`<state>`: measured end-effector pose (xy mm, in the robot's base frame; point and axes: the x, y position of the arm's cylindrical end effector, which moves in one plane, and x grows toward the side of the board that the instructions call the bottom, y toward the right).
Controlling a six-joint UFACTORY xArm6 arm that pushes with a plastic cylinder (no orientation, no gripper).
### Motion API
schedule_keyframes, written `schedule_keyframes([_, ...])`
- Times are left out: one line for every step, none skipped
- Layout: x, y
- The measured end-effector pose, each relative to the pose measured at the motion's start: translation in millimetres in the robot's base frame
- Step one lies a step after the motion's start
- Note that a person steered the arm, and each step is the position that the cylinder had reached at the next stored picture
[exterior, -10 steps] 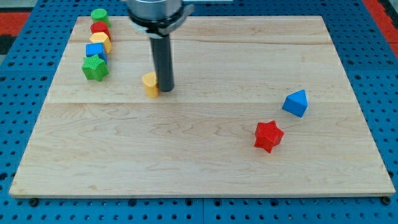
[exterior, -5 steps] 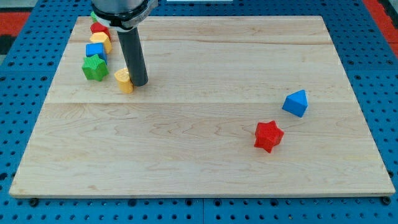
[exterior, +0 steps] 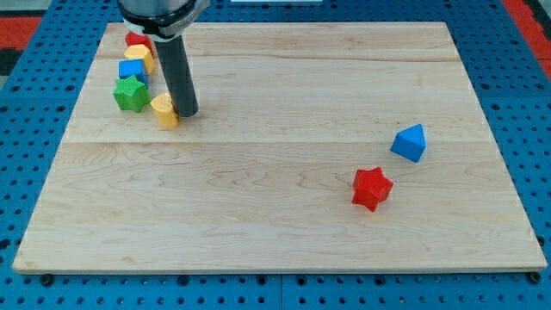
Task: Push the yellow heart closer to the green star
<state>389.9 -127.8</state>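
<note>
My tip (exterior: 186, 113) had no pincer to open or close. It touched the yellow heart (exterior: 164, 110), just beside the green star (exterior: 131, 94), near the board's (exterior: 275, 215) top-left corner.

Only a small part of the robot arm is seen. A wide round part is seen at the view's top, cut off by the edge. It is dark grey and black, with a lighter grey shine on it. A straight round rod (exterior: 178, 77) is fixed under it. The rod is black and smooth, with a soft shine down one side. My tip (exterior: 186, 113) is round and dark.
</note>
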Motion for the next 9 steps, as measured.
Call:
schedule_keyframes([-1.3, 0.0])
schedule_keyframes([-2.2, 0.0])
schedule_keyframes([-2.2, 0.0])
schedule_keyframes([-2.2, -0.3])
schedule_keyframes([-2.0, -0.4])
schedule_keyframes([4.0, -0.8])
schedule_keyframes([9.8, -3.8])
schedule_keyframes([16.8, -13.7])
schedule_keyframes([29.5, -18.4])
